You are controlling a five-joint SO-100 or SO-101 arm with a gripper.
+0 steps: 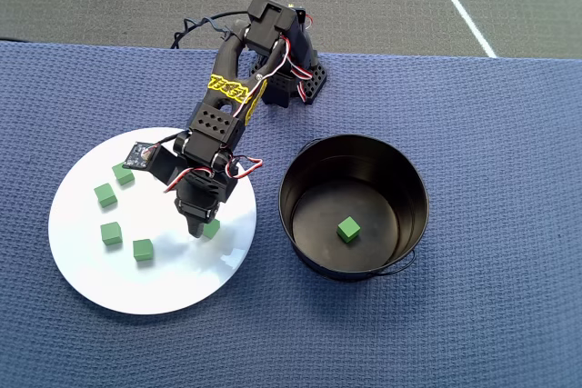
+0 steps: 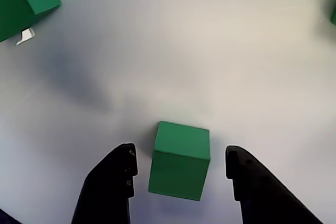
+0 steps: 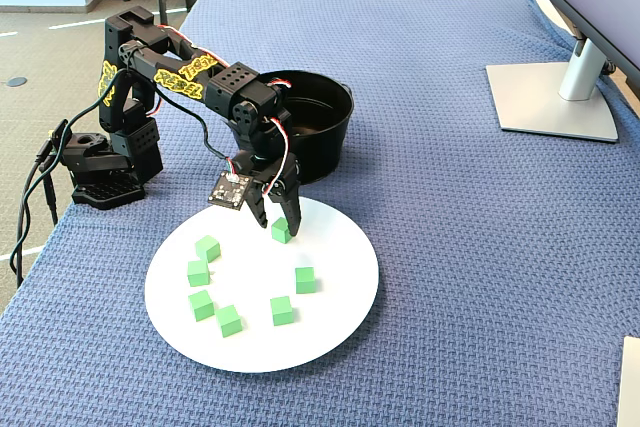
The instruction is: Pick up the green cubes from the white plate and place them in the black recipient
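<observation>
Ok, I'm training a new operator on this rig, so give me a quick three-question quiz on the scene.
1. True or false: the black pot stands on the white plate.
2. The gripper is: A) shut on a cube; B) open, with one finger on each side of a green cube; C) open above the pot.
3. Fill in: in the overhead view, the pot holds ___ green cube.

Key: 1 false, it stands beside the plate on the blue mat; 2 B; 3 one.

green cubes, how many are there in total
8 green cubes. Seven on the white plate in the fixed view: six loose, one inside the open hand. One in the black pot, seen overhead.
</observation>
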